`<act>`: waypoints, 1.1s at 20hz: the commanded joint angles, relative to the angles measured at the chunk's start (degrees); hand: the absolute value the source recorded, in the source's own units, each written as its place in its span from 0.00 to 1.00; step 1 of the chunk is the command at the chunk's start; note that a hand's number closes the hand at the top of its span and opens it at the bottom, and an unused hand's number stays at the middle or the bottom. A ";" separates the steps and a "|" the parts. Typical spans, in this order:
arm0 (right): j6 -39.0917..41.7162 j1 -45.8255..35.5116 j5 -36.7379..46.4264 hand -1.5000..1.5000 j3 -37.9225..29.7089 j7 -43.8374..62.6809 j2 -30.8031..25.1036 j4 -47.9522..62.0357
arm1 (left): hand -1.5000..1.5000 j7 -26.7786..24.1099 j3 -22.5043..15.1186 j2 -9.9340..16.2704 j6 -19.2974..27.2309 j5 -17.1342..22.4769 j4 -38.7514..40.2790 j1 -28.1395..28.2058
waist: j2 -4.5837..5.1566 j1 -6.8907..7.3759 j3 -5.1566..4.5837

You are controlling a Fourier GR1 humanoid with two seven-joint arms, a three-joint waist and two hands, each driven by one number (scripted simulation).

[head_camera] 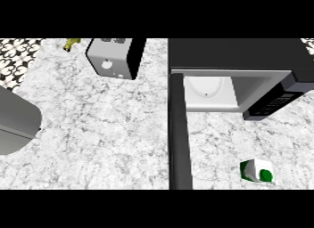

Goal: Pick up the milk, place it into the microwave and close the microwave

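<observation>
- You look steeply down at a marble counter [100, 133].
- The microwave [252, 67] sits at the far right, black on top, with its white inside showing.
- Its door [178, 133] stands wide open, a long dark bar reaching from the microwave's left side toward the near edge.
- The milk [257, 171], a small white and green carton, sits on the counter at the near right, right of the door and well apart from the microwave.
- A toaster [115, 58] stands at the far middle, left of the microwave.
- A large grey rounded shape [8, 120] enters from the left edge; you cannot tell what it is.
- Neither hand shows, so you cannot tell whether their fingers are apart or together.
</observation>
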 commanded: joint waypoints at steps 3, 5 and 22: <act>-1.36 -3.59 5.52 0.00 0.21 -1.10 1.14 5.49 | 0.00 -7.88 3.03 1.57 -4.16 3.20 -0.85 7.91 | 0.04 0.24 0.03; -2.58 -7.54 9.79 0.00 -0.45 -5.67 0.97 12.15 | 0.00 -11.68 3.10 1.16 -5.52 2.20 4.23 7.56 | 0.03 0.34 0.05; -13.87 -26.97 20.14 0.00 -4.49 -9.21 -0.74 37.61 | 0.00 -16.18 8.52 3.00 -11.42 6.96 4.74 12.35 | 0.31 -0.08 0.08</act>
